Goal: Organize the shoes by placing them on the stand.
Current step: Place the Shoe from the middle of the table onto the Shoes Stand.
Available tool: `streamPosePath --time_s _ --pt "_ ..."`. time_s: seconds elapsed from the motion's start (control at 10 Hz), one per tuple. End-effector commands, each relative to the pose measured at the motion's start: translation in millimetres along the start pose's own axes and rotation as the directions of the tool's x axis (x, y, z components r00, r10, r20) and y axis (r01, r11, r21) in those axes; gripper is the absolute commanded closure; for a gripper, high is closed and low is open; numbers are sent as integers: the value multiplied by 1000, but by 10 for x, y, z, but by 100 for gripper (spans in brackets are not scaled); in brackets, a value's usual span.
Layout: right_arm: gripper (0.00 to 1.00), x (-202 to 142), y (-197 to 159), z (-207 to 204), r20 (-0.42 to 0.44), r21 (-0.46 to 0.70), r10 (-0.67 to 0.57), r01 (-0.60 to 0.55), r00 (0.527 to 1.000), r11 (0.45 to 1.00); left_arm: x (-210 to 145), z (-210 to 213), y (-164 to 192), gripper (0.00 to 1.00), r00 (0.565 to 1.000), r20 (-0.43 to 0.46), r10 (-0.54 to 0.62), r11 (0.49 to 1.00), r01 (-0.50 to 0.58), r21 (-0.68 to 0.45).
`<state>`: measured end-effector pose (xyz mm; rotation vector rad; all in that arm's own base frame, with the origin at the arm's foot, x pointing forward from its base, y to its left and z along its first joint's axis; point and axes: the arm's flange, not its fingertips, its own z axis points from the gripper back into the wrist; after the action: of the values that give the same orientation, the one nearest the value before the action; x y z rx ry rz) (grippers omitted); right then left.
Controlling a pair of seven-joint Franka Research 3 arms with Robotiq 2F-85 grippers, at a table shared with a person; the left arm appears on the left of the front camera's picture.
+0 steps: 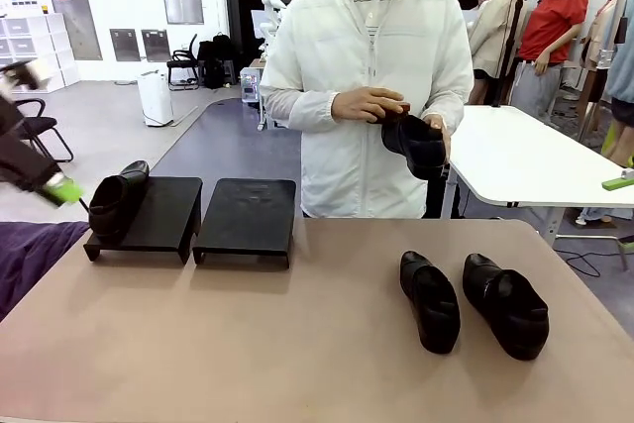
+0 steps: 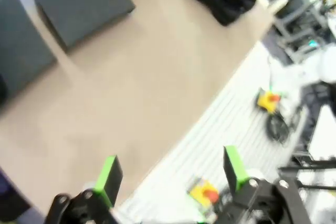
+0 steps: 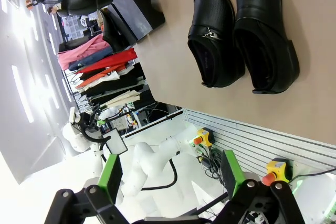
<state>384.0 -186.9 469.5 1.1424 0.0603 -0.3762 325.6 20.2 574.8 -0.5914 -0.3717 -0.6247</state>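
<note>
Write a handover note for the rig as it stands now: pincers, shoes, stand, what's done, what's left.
Left pincer: open, empty, just left of the low matte-black two-platform stand.
Right pincer: open, empty.
Done: one glossy black leather slip-on shoe sits on the stand's left platform.
Left: two matching shoes lie side by side on the tan table, on the robot's right. The fourth shoe is in the person's hands. The right platform has no shoe yet.
</note>
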Motion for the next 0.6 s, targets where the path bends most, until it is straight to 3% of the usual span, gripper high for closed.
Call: streamPosePath --time_s 0.0,0.2,0.3,0.4,0.5 --pt "0 -11 16 29 -4 -10 12 -12 1000 1000 -161 -91 28 0 998 -48 36 999 -36 -1" --pt "0 -11 16 29 -4 -10 12 -12 1000 1000 -475 -395 11 0 989 -57 134 991 -133 22" --pt "0 -11 16 29 -4 -10 12 -12 1000 1000 -486 -559 59 0 992 -55 110 994 -110 5" --pt "0 -11 16 29 -4 -10 12 -12 1000 1000 -391 -196 84 0 991 -83 100 995 -101 0" --pt "0 -11 16 29 -4 -10 12 -12 1000 1000 -391 -196 84 0 991 -83 100 995 -101 0"
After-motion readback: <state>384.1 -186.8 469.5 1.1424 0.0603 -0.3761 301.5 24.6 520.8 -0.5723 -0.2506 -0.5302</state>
